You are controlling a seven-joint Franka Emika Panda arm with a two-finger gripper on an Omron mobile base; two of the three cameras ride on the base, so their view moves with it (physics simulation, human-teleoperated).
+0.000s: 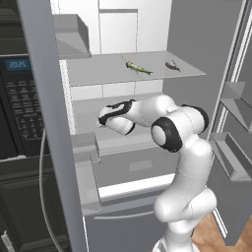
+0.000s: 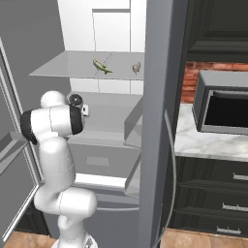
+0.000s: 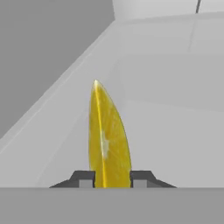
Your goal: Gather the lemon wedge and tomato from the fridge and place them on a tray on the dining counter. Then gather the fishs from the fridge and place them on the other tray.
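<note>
Setting: simulated kitchen, with the fridge standing open in front of the robot, both doors swung aside; a dark microwave sits to its left and a marble worktop with a second dark oven-like box to its right.

Arm: the white arm reaches into the fridge at the level of the middle shelf, below the top shelf, with the wrist turned toward the interior.

Claw: the gripper is closed narrowly on the lemon wedge, one dark fingertip on each flat side of it.

Lemon wedge: it stands on edge between the fingers, pointed tip away from the camera, over pale grey shelf surface; whether it is lifted clear of the shelf I cannot tell.

Why held so: gripping the thin wedge across its flat faces gives the pads the widest contact and probably keeps the slice from twisting out while it is carried.

Fish: two, an olive-tan fish and a grey-silver fish, lying apart on the top shelf, well above the hand; they look untouched, which fits their place later in the task.

Count: one lemon wedge, two fish, two fridge doors with bins on them.

Step in hand: judged as the pick-up of the first item, with the carry to the dining counter to come.

Risk: backing out could brush the wedge against the shelf edge or a door bin.
</note>
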